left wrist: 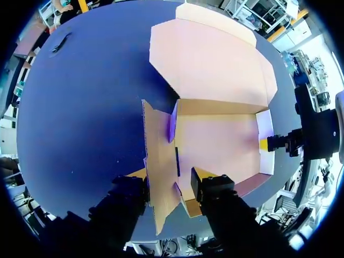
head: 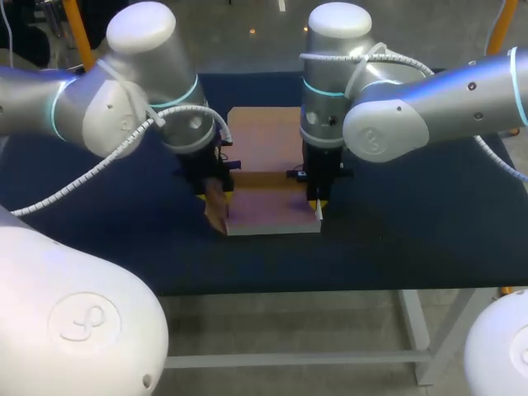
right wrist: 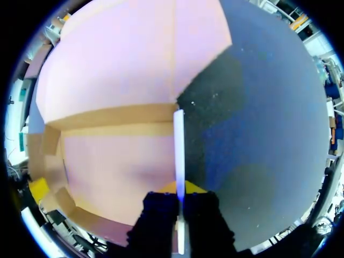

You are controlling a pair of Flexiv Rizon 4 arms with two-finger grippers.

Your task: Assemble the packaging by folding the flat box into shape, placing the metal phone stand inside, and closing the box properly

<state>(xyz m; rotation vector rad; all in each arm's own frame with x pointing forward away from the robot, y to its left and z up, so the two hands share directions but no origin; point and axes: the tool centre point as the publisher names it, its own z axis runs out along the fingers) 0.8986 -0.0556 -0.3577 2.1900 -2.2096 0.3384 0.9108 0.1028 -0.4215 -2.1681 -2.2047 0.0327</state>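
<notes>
A brown cardboard box (head: 268, 210) stands half folded mid-table, its lid (head: 264, 136) lying flat toward the back. My left gripper (head: 216, 198) is at the box's left side. In the left wrist view this gripper (left wrist: 169, 180) is open, and the loose left side flap (left wrist: 160, 172) stands between its fingers, clear of one of them. My right gripper (head: 317, 206) is at the box's right side. Seen from its own wrist, the right gripper (right wrist: 180, 191) is shut on the thin upright right wall (right wrist: 179, 145). The box floor (left wrist: 220, 140) is bare.
The dark blue table cloth (head: 412, 239) stretches out on both sides of the box. In the left wrist view a small dark object (left wrist: 62, 42) lies far off on the table; I cannot tell what it is. The table's front edge is near the box.
</notes>
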